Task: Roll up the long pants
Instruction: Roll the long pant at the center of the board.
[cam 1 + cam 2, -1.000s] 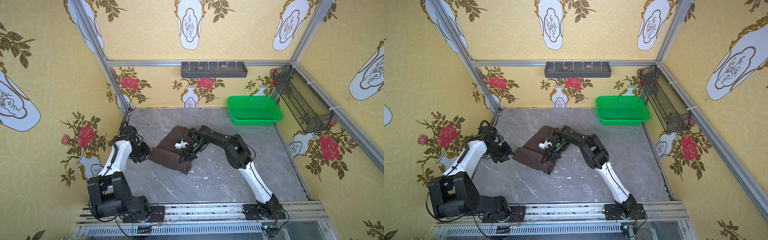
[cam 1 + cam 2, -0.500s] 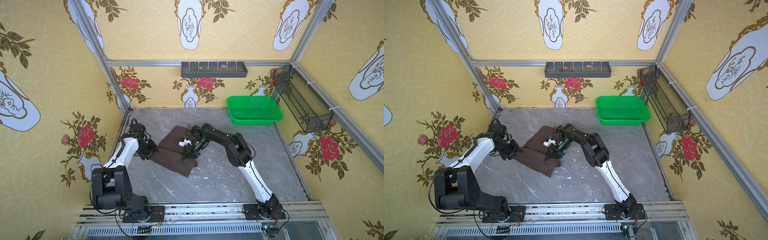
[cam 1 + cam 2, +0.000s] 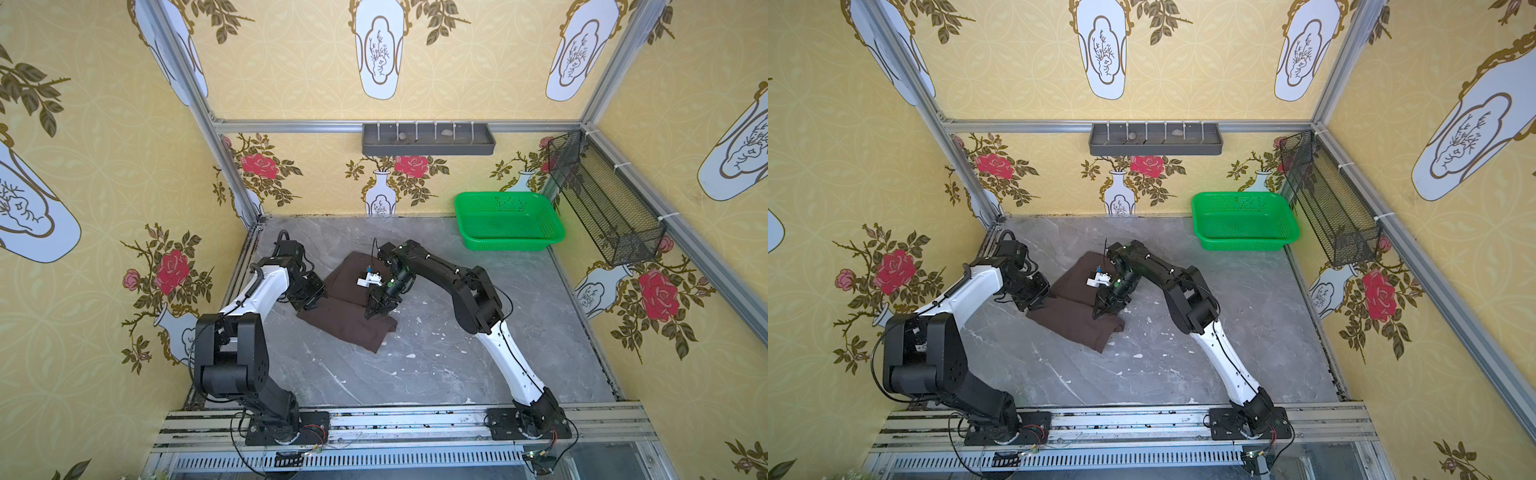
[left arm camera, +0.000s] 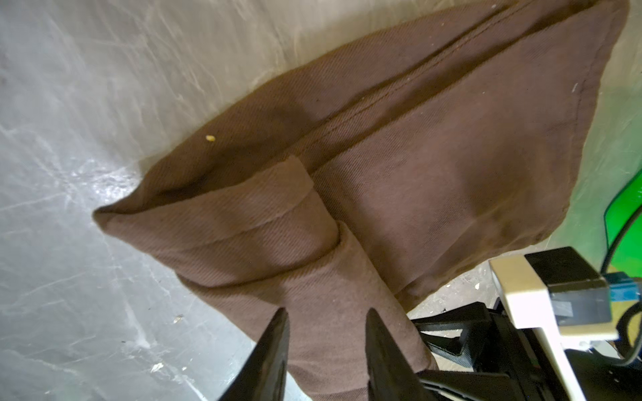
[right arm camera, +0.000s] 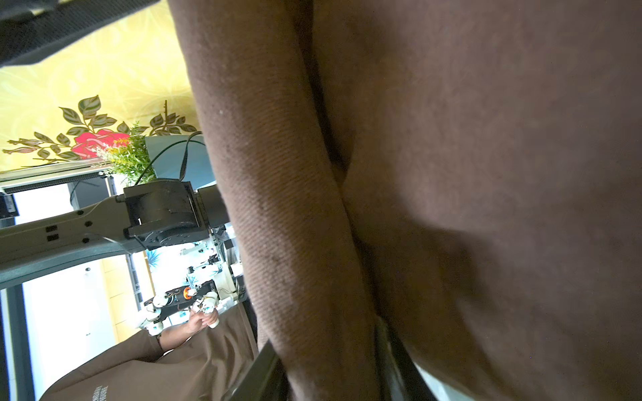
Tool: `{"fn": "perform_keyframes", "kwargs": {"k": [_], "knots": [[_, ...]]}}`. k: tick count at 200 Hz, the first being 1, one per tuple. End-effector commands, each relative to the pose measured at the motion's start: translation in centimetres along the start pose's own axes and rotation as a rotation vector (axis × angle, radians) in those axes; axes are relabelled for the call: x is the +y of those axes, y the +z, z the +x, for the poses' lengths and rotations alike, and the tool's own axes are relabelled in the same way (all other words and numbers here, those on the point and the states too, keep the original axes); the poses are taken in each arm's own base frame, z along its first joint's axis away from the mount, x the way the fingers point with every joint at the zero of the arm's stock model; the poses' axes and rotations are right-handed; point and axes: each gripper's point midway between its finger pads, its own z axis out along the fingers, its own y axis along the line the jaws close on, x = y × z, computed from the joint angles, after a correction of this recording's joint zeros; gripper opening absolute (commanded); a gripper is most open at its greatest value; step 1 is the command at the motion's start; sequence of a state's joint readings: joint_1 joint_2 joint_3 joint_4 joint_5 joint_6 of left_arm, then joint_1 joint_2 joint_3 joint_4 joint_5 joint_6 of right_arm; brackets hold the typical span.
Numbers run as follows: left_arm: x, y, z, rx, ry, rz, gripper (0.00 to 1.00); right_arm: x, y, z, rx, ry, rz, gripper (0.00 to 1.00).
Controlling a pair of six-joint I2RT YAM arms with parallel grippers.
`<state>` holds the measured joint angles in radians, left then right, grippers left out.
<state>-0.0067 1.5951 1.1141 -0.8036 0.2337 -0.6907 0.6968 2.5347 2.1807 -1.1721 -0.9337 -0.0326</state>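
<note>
The long pants [image 3: 347, 322] [image 3: 1073, 326] lie folded, dark brown, on the grey table left of centre. Along their near side the cloth is turned over into a thick roll [image 4: 278, 236]. My left gripper [image 3: 305, 304] [image 3: 1030, 306] sits at the left end of that roll, and its two black fingers [image 4: 274, 350] are part open above the cloth with nothing between them. My right gripper [image 3: 372, 309] [image 3: 1099, 311] points down onto the right part of the pants. A fold of brown cloth [image 5: 295, 225] fills the gap between its jaws [image 5: 330, 371].
A green plastic basket [image 3: 509, 245] [image 3: 1246, 246] stands at the back right of the table. A black wire basket [image 3: 602, 208] hangs on the right wall and a grey shelf [image 3: 428, 139] on the back wall. The other arm's wrist camera [image 4: 542, 298] is close beside my left gripper.
My left arm has swung in to the right, bringing its gripper over the pants' left end. The right gripper's jaws widened and are still part open around the cloth.
</note>
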Motion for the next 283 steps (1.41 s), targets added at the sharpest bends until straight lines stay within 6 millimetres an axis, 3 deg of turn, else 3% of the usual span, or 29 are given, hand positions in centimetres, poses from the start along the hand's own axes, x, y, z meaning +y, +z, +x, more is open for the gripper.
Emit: {"fn": "perform_keyframes", "kwargs": {"k": [1,87,110,119,134,152,163,194,215,231,252,283], "knots": [[0.4,0.5,-0.1,0.003,0.015,-0.025,0.38,0.0,0.7,-0.1,0.011,-0.01,0.014,0.4],[2.2,2.5,0.3,0.033,0.03,-0.088,0.38,1.2,2.6,-1.9,0.0,-0.065,0.07,0.41],[3.2,3.0,0.8,0.042,0.024,-0.119,0.36,1.3,0.8,-3.0,-0.076,-0.105,0.179,0.46],[3.6,3.2,1.0,0.044,0.023,-0.129,0.36,1.1,-0.8,-3.6,-0.131,-0.118,0.253,0.54],[4.0,3.6,1.3,0.053,0.021,-0.138,0.36,1.0,-3.2,-4.1,-0.202,-0.131,0.352,0.57],[4.1,4.2,1.5,0.062,0.019,-0.132,0.36,1.8,-5.4,-3.7,-0.225,-0.19,0.48,0.58],[4.0,4.4,1.5,0.066,0.017,-0.128,0.36,2.8,-5.5,-2.7,-0.193,-0.259,0.577,0.6],[3.6,4.6,1.0,0.068,0.018,-0.125,0.36,6.1,-2.4,1.7,-0.095,-0.431,0.784,0.63],[3.3,4.6,0.7,0.066,0.019,-0.123,0.36,6.8,1.7,5.5,0.018,-0.593,0.986,0.68],[3.2,4.6,0.6,0.064,0.02,-0.118,0.36,6.8,4.6,7.1,0.079,-0.667,1.063,0.7],[3.3,4.7,0.9,0.077,0.017,-0.12,0.36,6.6,6.7,7.2,0.098,-0.709,1.099,0.72],[3.8,4.8,1.4,0.093,0.051,-0.131,0.36,5.2,8.5,4.9,0.099,-0.751,1.143,0.73]]}}
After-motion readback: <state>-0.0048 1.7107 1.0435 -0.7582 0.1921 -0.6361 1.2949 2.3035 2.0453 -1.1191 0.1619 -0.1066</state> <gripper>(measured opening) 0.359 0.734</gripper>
